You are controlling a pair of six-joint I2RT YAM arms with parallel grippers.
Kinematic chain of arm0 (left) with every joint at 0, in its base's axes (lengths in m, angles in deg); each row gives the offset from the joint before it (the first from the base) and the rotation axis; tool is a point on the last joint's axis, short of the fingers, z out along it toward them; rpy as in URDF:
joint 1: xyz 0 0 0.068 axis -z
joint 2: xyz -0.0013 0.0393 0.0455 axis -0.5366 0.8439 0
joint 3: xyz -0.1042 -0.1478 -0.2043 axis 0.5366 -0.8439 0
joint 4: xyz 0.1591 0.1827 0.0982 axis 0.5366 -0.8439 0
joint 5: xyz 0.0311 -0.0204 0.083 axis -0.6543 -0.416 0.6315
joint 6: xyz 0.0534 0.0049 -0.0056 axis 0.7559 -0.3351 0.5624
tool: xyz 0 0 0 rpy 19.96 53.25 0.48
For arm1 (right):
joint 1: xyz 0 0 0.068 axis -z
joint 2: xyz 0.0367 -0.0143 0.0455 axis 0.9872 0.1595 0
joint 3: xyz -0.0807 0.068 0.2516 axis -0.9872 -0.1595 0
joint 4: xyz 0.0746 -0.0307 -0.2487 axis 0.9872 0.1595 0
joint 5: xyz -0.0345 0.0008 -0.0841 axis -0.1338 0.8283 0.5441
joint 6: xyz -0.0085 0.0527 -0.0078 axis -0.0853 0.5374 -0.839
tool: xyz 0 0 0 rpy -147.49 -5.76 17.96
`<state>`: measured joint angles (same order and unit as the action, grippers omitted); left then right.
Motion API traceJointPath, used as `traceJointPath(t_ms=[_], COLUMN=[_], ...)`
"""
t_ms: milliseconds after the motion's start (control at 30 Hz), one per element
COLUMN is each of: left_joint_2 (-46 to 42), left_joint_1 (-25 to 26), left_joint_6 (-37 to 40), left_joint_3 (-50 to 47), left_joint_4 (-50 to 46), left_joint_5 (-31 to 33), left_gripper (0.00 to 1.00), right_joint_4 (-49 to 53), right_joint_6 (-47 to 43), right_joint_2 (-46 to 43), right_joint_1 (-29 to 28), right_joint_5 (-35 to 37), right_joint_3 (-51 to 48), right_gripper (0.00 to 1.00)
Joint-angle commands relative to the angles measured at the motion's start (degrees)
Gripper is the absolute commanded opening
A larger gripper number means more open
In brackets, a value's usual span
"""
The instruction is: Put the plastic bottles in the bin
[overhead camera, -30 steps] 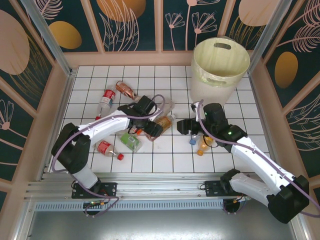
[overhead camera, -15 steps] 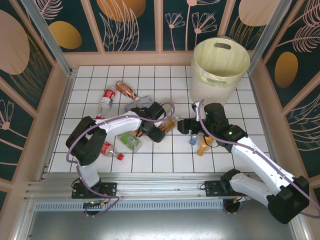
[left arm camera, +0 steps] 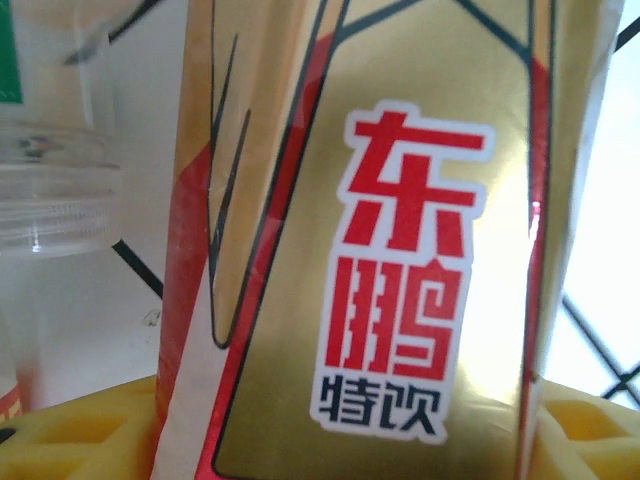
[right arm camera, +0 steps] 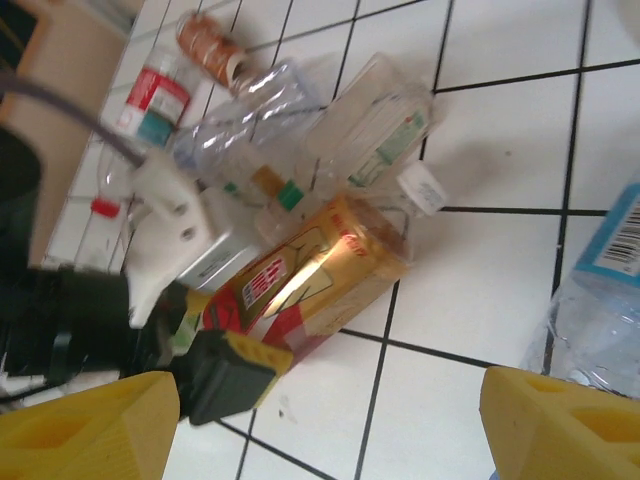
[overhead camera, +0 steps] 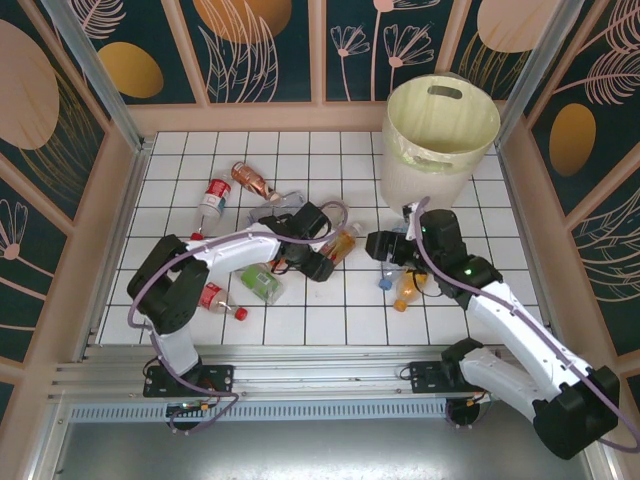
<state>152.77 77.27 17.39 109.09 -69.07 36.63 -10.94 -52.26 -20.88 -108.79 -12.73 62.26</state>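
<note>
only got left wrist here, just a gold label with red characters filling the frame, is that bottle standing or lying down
observer: Lying on its side. The right wrist view shows the gold-labelled bottle flat on the tiles, with the left gripper at its near end.
operator: anything crowding it
observer: Yes, clear bottles lie close along its far side. I can't tell whether they touch it.
operator: where's the bin from there
observer: The bin stands upright at the far right of the table, beyond the open right gripper.
</note>
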Motion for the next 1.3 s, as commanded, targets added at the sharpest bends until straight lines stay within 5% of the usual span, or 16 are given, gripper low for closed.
traceJointPath(t_ms=[0, 400, 800, 1267], left_joint_2=[-5.94, -13.97, -14.81, -14.28], left_joint_1=[0.38, 0.45, 0.61, 1.31], left_joint_6=[-5.56, -21.41, -21.11, -20.54], left_joint_3=[-2.11, -12.91, -13.14, -12.84], left_joint_4=[8.32, 32.41, 34.85, 36.49], left_joint_5=[-5.59, -17.94, -21.18, -21.31], left_gripper=[0.60, 0.59, 0.61, 0.68], right_joint_4=[-5.06, -19.26, -28.07, -27.63], right_joint_6=[9.08, 16.45, 16.27, 16.01], right_joint_2=[-2.29, 2.40, 11.59, 13.04], right_joint_1=[0.41, 0.90, -1.48, -1.74], right_joint_5=[3.07, -0.54, -4.66, -3.63], right_joint_3=[-1.35, -2.76, -2.01, -0.72], right_gripper=[0.80, 0.91, 0.92, 0.67])
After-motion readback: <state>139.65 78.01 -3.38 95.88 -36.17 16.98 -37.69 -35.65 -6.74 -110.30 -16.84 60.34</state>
